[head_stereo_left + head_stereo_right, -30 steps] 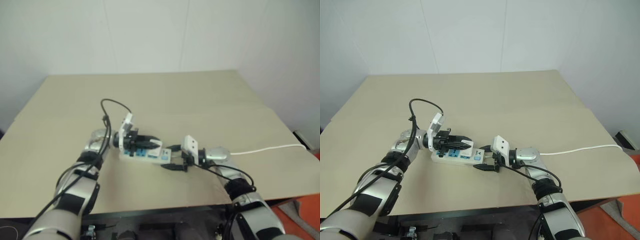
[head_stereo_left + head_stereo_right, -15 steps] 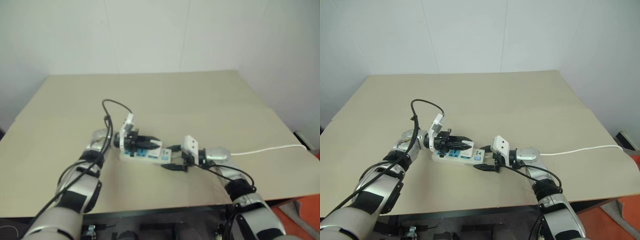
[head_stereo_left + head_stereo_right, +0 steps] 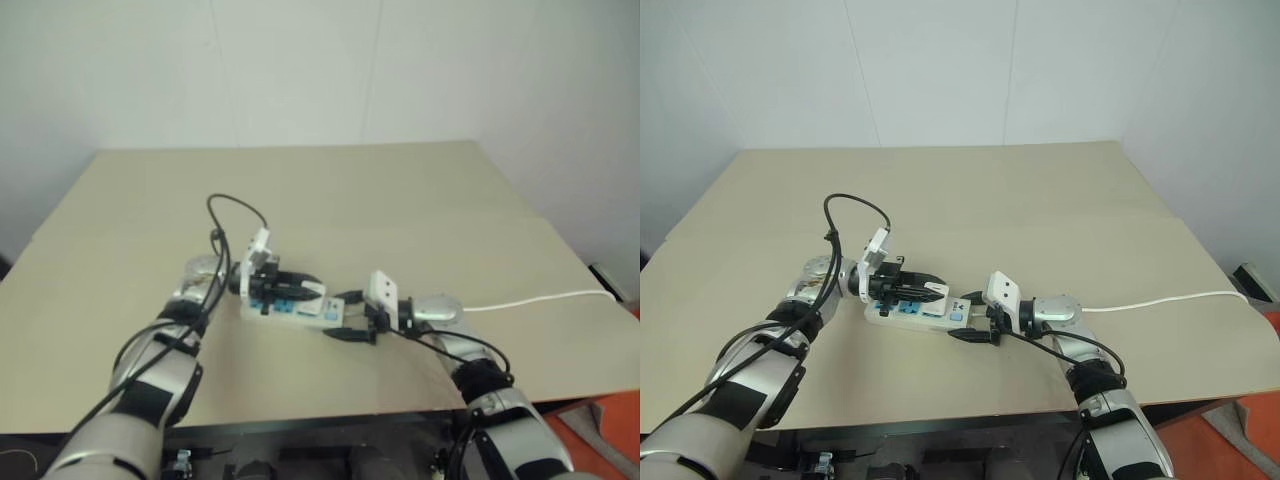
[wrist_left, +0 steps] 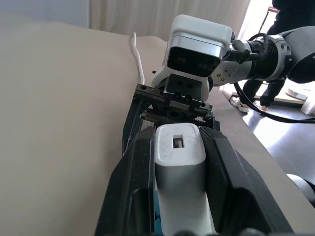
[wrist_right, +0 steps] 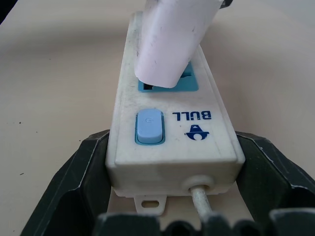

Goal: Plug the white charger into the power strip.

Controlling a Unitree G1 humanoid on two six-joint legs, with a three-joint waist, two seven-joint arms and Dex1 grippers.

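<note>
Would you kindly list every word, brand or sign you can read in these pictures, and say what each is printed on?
"BULL", in blue letters with a small blue bell-shaped logo beneath, on the long flat white power strip, beside its blue switch button.
The small white rectangular charger shows no readable text.

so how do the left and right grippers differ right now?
The left gripper is shut on the white charger, held over the power strip. The right gripper stands wide, its fingers flanking the power strip's cord end. The left points toward the right one. Both have black fingers.
</note>
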